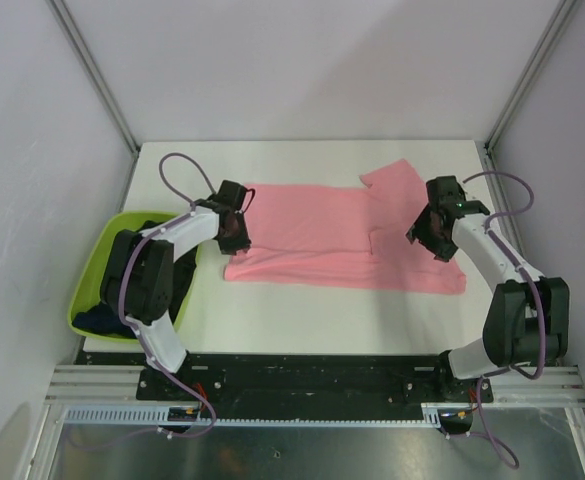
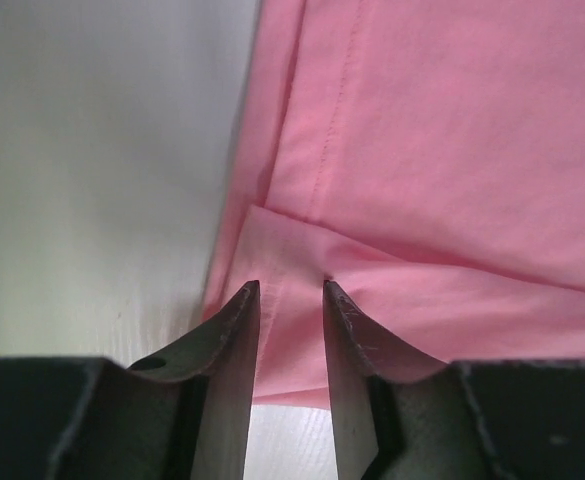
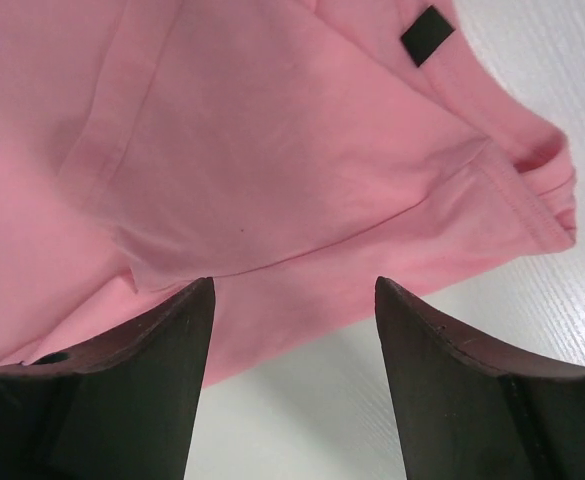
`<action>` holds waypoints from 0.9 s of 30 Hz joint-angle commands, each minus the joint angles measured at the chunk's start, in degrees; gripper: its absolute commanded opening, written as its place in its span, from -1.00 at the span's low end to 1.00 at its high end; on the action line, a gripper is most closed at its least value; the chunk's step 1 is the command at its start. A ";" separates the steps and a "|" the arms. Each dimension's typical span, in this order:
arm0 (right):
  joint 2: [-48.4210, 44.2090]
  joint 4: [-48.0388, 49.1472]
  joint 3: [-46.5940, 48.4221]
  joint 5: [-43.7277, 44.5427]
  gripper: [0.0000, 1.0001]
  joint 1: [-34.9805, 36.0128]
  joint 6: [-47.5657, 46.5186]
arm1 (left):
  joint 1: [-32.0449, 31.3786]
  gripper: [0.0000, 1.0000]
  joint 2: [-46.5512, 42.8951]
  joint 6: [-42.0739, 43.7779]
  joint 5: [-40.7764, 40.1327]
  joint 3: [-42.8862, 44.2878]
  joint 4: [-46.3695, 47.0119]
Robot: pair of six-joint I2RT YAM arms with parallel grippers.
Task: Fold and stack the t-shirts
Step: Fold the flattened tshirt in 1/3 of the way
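The salmon-pink t-shirt (image 1: 322,235) lies spread across the middle of the white table, one sleeve (image 1: 397,180) pointing to the back right. My left gripper (image 1: 235,230) is at the shirt's left edge. In the left wrist view it (image 2: 290,285) is narrowly open over a folded hem of the pink cloth (image 2: 422,150), not clamped. My right gripper (image 1: 432,235) is over the shirt's right part. In the right wrist view it (image 3: 294,283) is wide open above the shirt's edge (image 3: 272,150), near the dark collar label (image 3: 427,35). Dark tees (image 1: 102,318) lie in the tub.
The lime-green plastic tub (image 1: 90,270) stands on the table's left end, beside the left arm. Bare white table (image 1: 302,320) runs in front of the shirt and behind it. Grey walls and metal frame posts close in the back and sides.
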 commanded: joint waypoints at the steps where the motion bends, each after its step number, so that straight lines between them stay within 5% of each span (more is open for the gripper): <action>1: 1.49 1.10 1.71 2.10 0.39 1.94 0.97 | -0.27 -0.27 0.53 0.16 -2.39 2.06 -0.25; 27: 4.74 4.77 -3.62 3.99 0.38 6.92 1.41 | 0.22 -0.22 3.74 -0.45 -5.93 4.60 -0.60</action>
